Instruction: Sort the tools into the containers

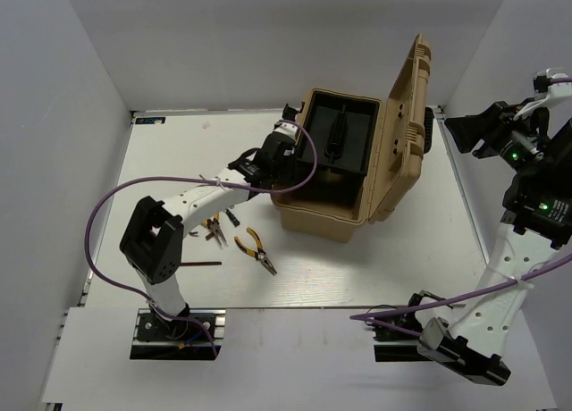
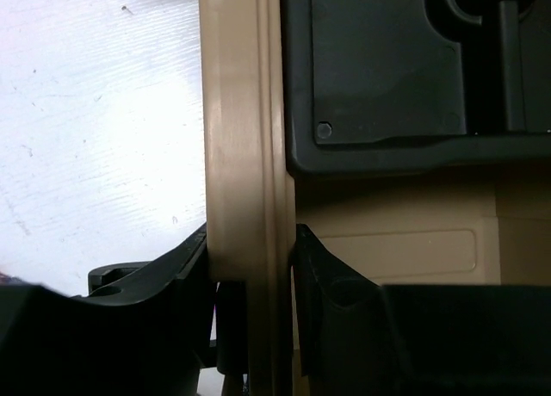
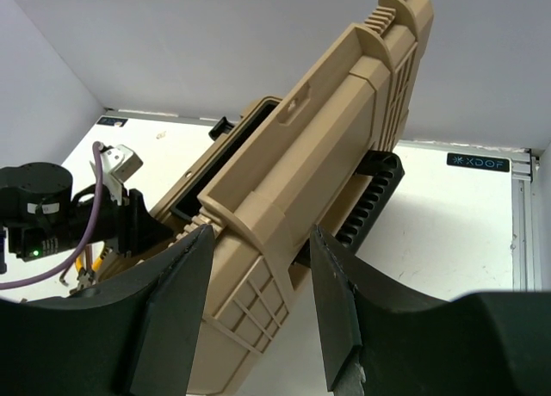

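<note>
The tan toolbox stands open mid-table, its lid upright and a black inner tray inside. My left gripper is shut on the toolbox's left wall, one finger on each side of it. Orange-handled pliers lie on the table in front of the box. A second pair of pliers, a small blue-handled screwdriver and a thin dark hex key lie near my left arm. My right gripper is open and empty, held high at the right, facing the toolbox lid.
White walls close in the table on the left, back and right. The toolbox's black handle sticks out behind the lid. My left arm reaches over the tools. A purple cable loops off it.
</note>
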